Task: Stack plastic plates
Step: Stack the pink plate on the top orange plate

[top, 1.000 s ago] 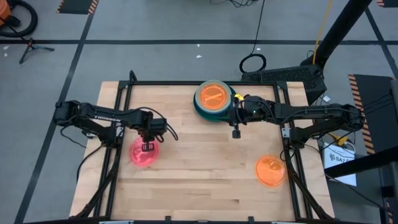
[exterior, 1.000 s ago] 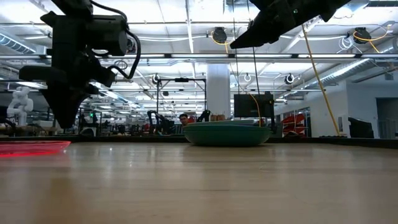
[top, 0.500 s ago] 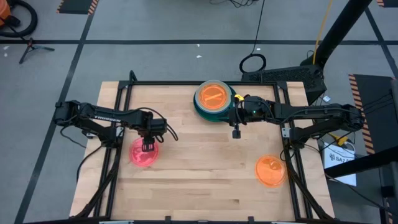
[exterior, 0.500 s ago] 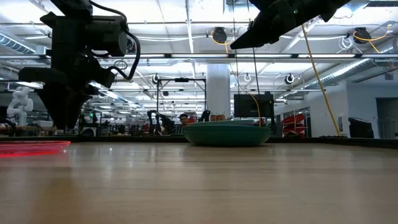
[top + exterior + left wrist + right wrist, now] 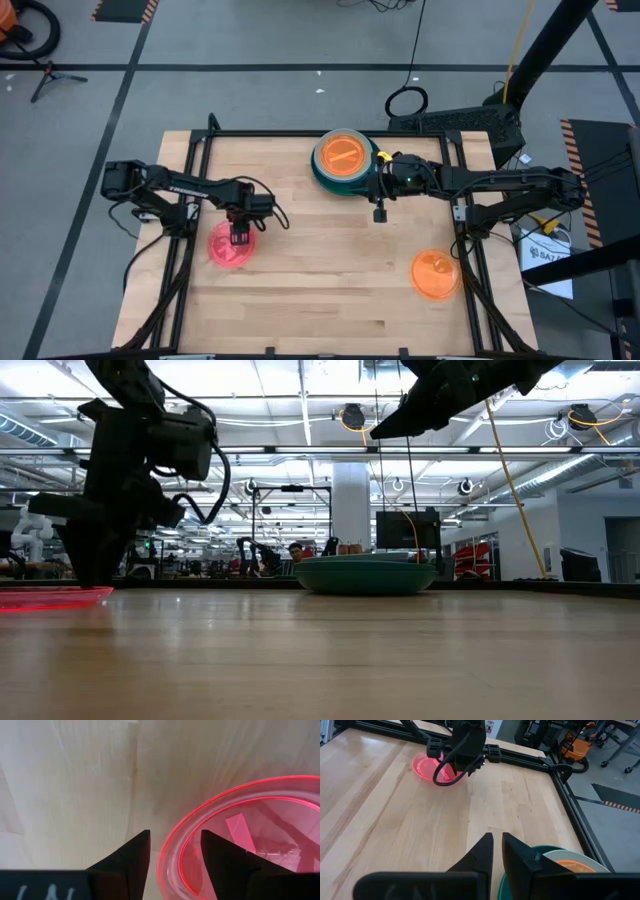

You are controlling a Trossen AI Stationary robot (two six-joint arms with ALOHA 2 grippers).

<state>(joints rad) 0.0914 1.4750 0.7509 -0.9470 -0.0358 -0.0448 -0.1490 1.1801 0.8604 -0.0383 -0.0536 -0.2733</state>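
Plates on the table (image 5: 330, 290), counted: one pink plate (image 5: 228, 248) lying alone at the left; one orange plate (image 5: 435, 275) alone at the right front; one stack (image 5: 345, 160) at the far middle, topped by an orange plate, with a pale and a dark green rim showing below; its full count cannot be told.

Writing: white lettering on the left arm, reading 'TROSSEN'.

Left gripper (image 5: 172, 852): parted, fingers straddling the pink plate's rim, one inside, one outside.

Right gripper (image 5: 497, 851): fingers nearly together, holding nothing, beside the stack.
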